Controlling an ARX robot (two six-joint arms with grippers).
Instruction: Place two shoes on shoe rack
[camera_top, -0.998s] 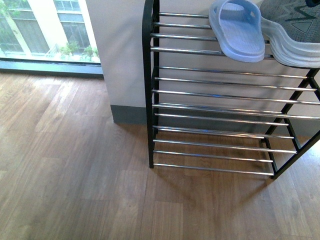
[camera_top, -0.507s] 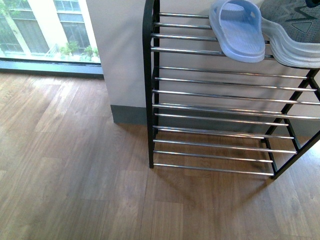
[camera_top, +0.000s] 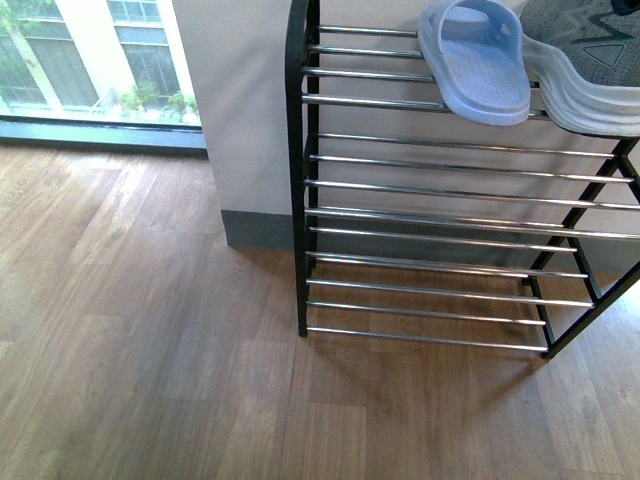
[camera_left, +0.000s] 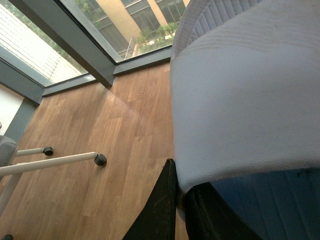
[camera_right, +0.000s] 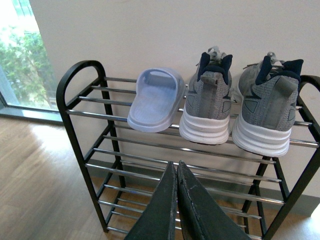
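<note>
Zigzag mark (camera_right: 227, 106) on grey sneakers (camera_right: 209, 100), possibly a logo, unreadable.

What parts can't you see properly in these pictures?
- Front view: the grey sneaker is cut off by the top and right edges, and no arm shows.
- Left wrist view: the blue slide fills the right half of the picture, so the shoe rack is out of sight; the left hand shows only dark fingers shut on the slide's edge.
- Right wrist view: the shoe rack's lowest shelf sits partly behind the shut right hand.
</note>
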